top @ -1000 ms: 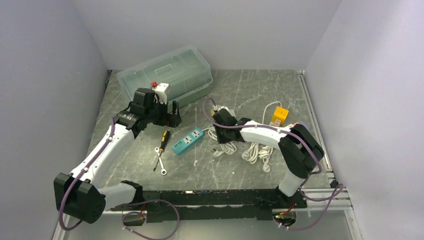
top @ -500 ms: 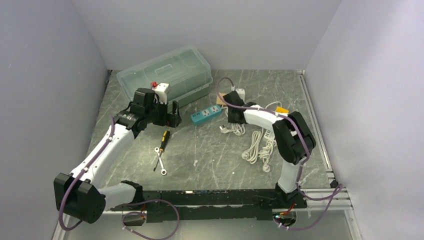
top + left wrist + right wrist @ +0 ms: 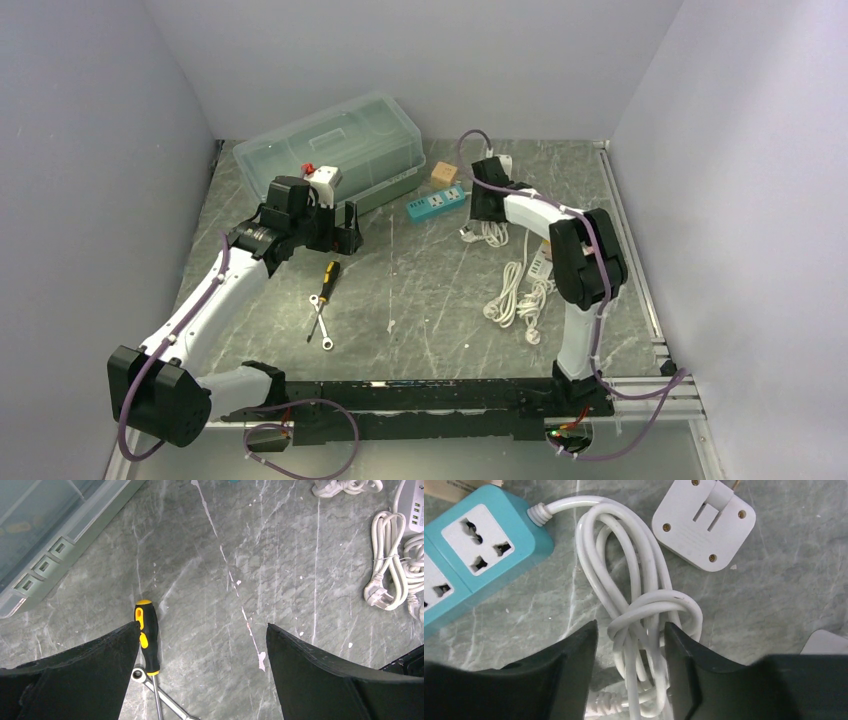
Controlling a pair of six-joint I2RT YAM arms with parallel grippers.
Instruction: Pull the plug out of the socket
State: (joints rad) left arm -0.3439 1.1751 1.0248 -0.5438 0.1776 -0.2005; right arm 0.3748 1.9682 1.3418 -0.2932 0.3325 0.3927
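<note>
The teal socket strip (image 3: 437, 203) lies near the back of the table; its end shows in the right wrist view (image 3: 479, 555) with two empty sockets. Its white cable is tied in a bundle (image 3: 644, 615). My right gripper (image 3: 487, 200) is partly open around that bundle, the fingers either side of the knot (image 3: 630, 630). A white plug adapter (image 3: 704, 527) lies loose on the table just beyond, prongs up, apart from the strip. My left gripper (image 3: 340, 228) is open and empty above bare table (image 3: 202, 627).
A clear plastic box (image 3: 340, 150) stands at the back left. A yellow-black screwdriver (image 3: 145, 635) and a wrench (image 3: 320, 325) lie under the left gripper. A second white strip with coiled cable (image 3: 530, 280) lies right. A tan cube (image 3: 443, 173) sits behind the teal strip.
My right gripper has swung from the table's middle toward the back, dragging the cable bundle and the teal strip with it. The left arm has not moved.
</note>
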